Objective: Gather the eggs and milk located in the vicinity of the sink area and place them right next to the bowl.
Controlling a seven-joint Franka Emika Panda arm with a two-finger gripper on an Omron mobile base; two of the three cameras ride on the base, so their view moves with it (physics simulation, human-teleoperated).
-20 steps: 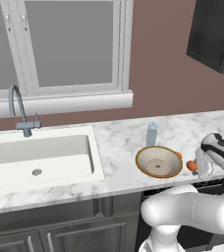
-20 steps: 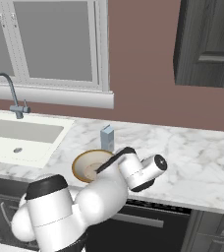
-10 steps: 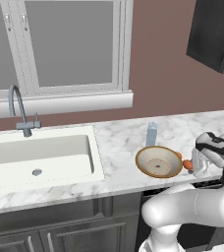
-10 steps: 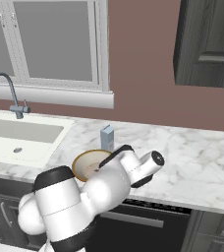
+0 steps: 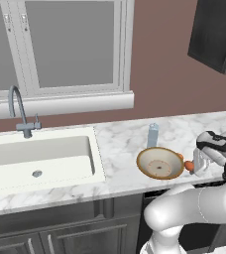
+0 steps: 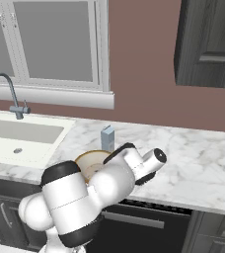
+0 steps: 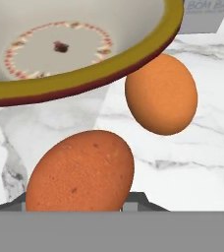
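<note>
Orange-brown egg (image 7: 82,172) sits gripped in the closed gripper (image 5: 200,163), low beside the tan bowl (image 5: 160,163) where a second egg (image 7: 161,93) already lies on marble; releasing carelessly could knock them together or send one rolling.

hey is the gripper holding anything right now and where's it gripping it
Yes: the gripper is shut on an egg, gripped at its lower part, beside the bowl.

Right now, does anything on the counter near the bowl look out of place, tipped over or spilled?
Nothing stands out. The bowl sits upright on the marble counter, the milk stands upright just behind it, and one egg lies whole beside the bowl's rim, with the other held in the gripper. No spill or crack is visible.
</note>
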